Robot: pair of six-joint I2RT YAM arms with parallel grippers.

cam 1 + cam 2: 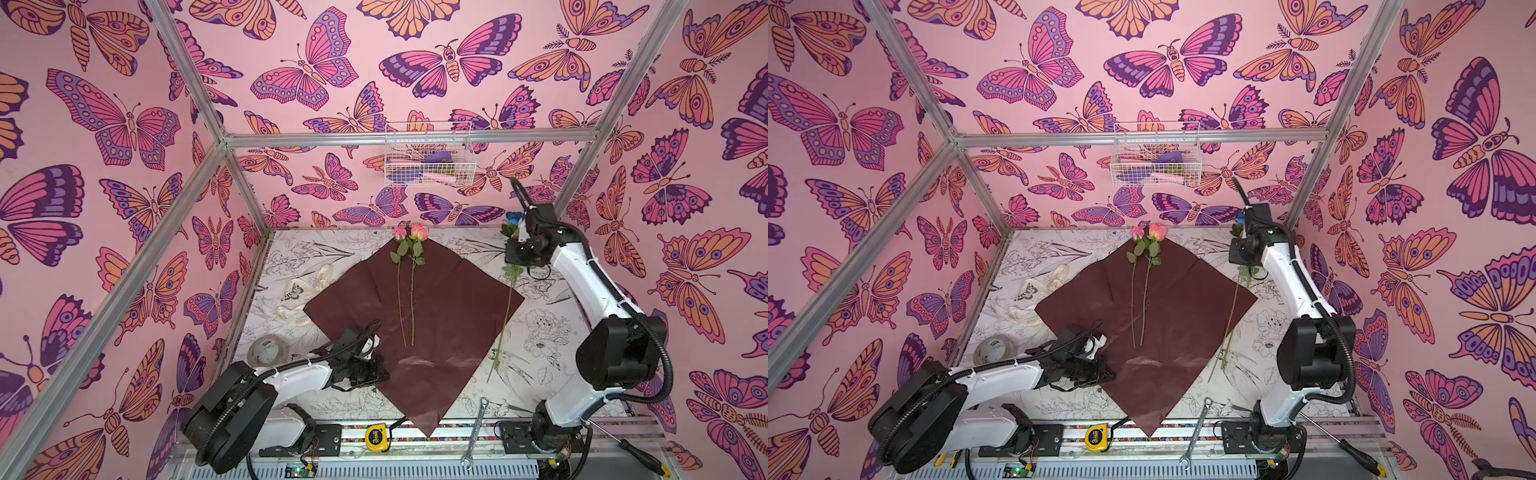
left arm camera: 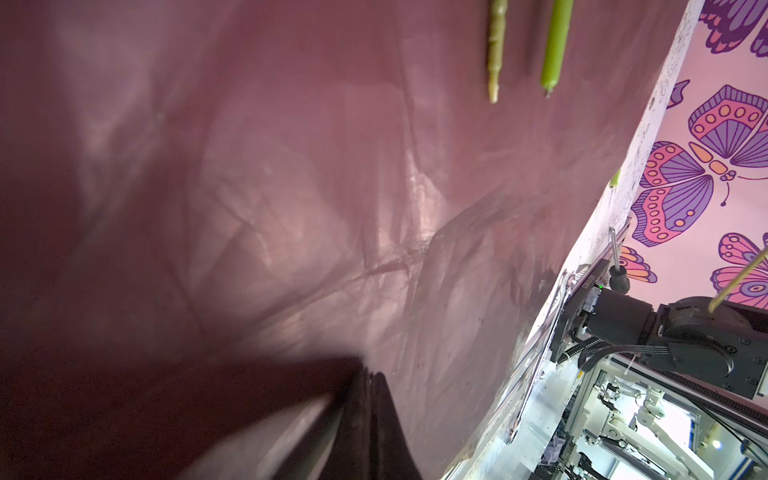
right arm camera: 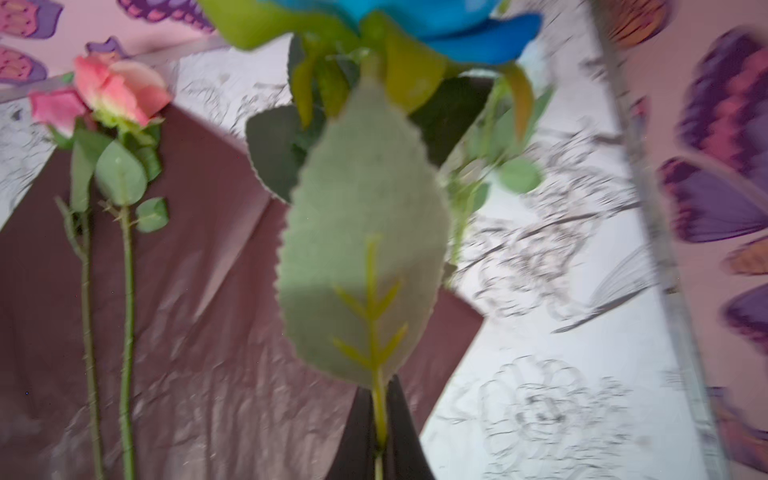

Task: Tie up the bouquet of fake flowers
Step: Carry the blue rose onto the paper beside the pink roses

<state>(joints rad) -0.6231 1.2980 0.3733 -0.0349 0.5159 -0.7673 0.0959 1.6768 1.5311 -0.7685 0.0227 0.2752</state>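
Your R jaws pinch the blue rose (image 3: 436,25) stem; wrapping paper (image 1: 415,311) lies left, pink roses (image 1: 419,232) lengthwise (L jaws closed).

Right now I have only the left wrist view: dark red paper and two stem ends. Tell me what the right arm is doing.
Observer: The right gripper is shut on the green stem of a blue rose.
Operator: Describe the heads on my two stems.
Observer: They are pink roses, heads side by side at the far corner of the wrapping paper.
Operator: Find me the ribbon.
Observer: The cream ribbon lies beside the paper's left edge, farther back than the tape roll.
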